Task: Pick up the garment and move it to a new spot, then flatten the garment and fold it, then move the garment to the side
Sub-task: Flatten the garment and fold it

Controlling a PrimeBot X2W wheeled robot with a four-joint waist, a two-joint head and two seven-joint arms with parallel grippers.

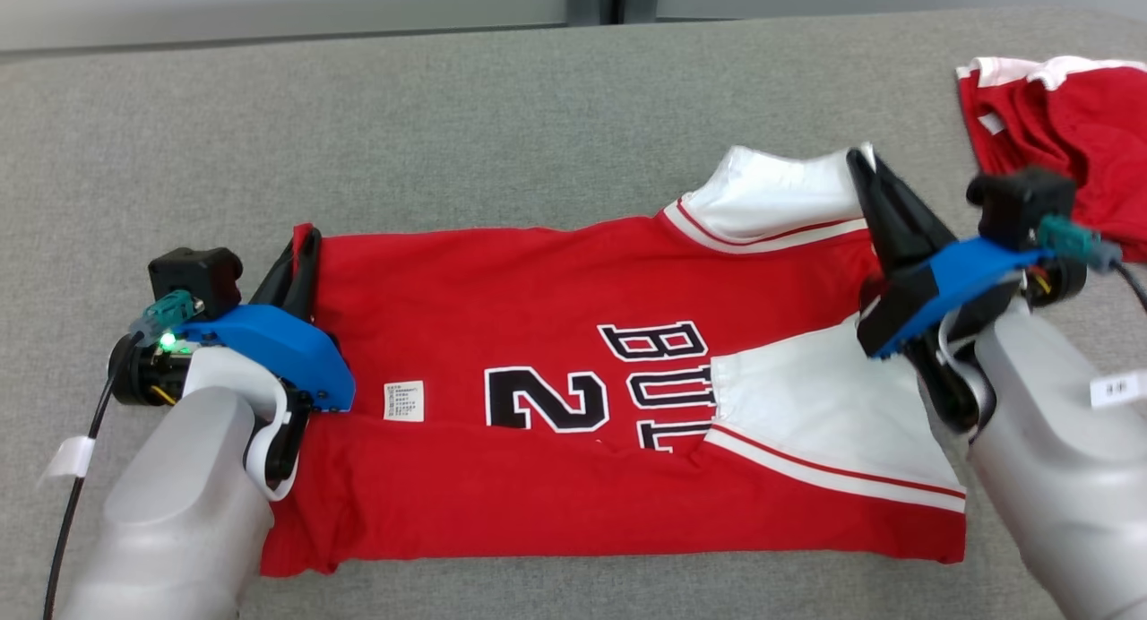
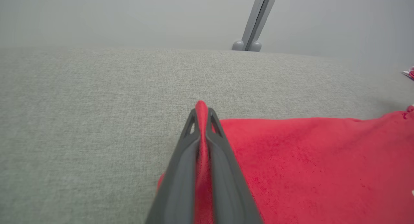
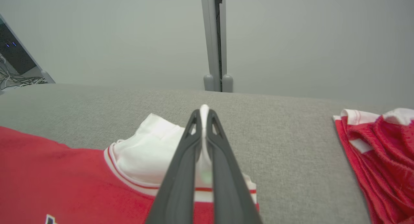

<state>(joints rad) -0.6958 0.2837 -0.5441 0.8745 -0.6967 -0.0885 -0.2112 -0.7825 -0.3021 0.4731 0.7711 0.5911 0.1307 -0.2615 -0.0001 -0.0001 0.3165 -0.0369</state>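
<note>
The garment [image 1: 556, 351] is a red basketball jersey with white sleeves and black lettering, lying sideways across the grey padded surface with its near long edge folded over. My left gripper [image 1: 300, 244] is shut on the red hem corner at the left end; red cloth [image 2: 201, 146] shows pinched between its fingers. My right gripper [image 1: 865, 167] is shut on the white sleeve at the right end, with white fabric [image 3: 204, 133] squeezed between its fingers.
A second red and white garment [image 1: 1066, 127] lies crumpled at the far right of the grey surface [image 1: 448, 136]. A grey wall with a vertical post [image 3: 215, 39] stands behind the surface's far edge. A cable trails from my left wrist.
</note>
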